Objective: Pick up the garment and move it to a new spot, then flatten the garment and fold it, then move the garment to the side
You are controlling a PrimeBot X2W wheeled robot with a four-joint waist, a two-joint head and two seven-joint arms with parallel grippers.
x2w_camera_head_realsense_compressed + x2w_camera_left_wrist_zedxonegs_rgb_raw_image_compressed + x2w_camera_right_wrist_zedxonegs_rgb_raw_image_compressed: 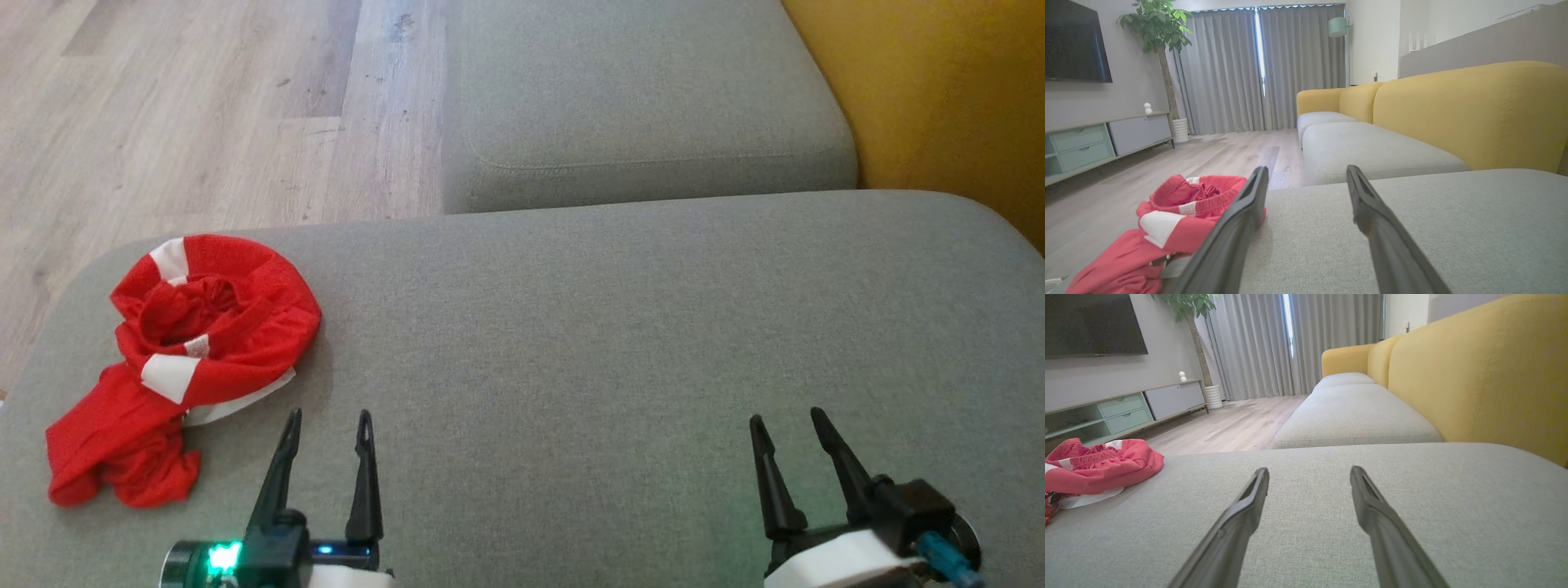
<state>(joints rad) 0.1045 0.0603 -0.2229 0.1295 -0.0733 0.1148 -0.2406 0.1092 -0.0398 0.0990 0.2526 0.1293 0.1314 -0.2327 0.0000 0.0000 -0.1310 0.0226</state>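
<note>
while the red-and-white garment (196, 343) lies bunched at the left edge of the grey sofa cushion (588, 327), close to the wood floor (204, 106), open cushion runs right to the yellow backrest (947, 90). left claw (329, 418) just beside garment, released, empty. right claw (785, 418) well apart, released, empty.

Head cam looks steeply down on grey cushion (571, 327). Both wrist cams sit low, near its surface, facing level across it toward curtains (1224, 69). All three views share red garment (212, 327) at left.
</note>
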